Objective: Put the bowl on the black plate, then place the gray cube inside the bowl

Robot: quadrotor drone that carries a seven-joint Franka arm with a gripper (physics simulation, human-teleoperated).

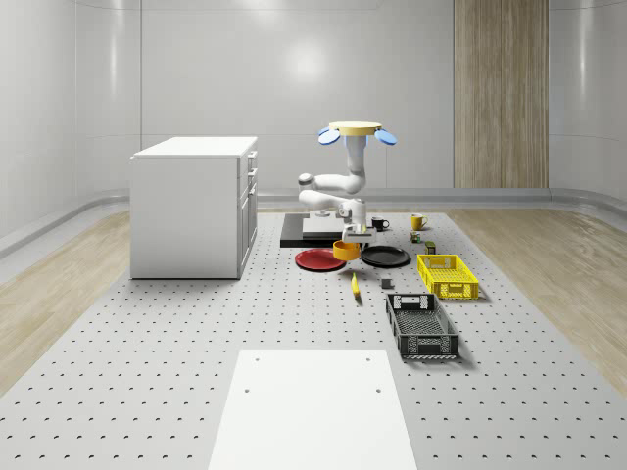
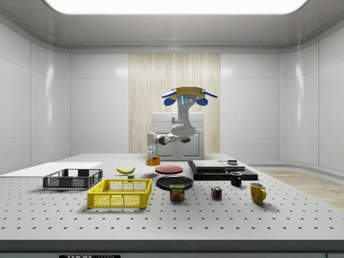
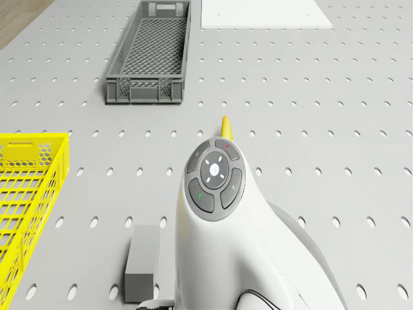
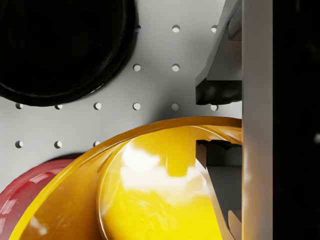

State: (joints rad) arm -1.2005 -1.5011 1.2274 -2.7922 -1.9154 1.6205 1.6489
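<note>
Hovering above the table (image 1: 147, 392), I have my gripper (image 4: 207, 122) pinching the yellow bowl's (image 4: 150, 200) rim, one finger inside, one outside, so next I carry it onto the black plate (image 4: 60, 47) just ahead.
</note>
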